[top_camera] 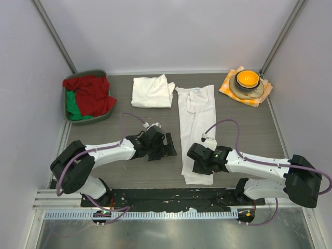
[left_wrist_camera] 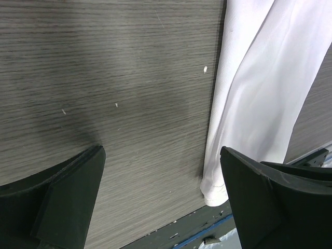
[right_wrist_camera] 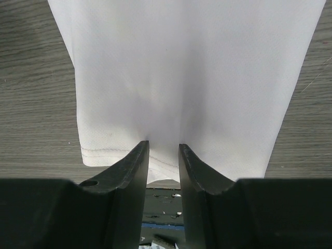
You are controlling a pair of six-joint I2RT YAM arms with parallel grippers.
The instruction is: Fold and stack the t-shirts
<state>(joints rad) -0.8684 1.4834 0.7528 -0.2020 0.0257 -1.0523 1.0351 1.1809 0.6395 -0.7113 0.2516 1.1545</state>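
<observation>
Right pincer [right_wrist_camera: 163, 146] hides the t-shirt [right_wrist_camera: 181, 67] hem, possibly pinching it.

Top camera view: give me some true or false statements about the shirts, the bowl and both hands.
The left hand hangs open over bare table. True.
The right hand's fingers flank the long t-shirt's near hem. True.
The folded t-shirt lies under the left hand. False: the folded t-shirt lies farther back, by the long one's collar.
The orange bowl sits on the folded t-shirt. False: the bowl rests in a grey dish on the checked cloth.
</observation>
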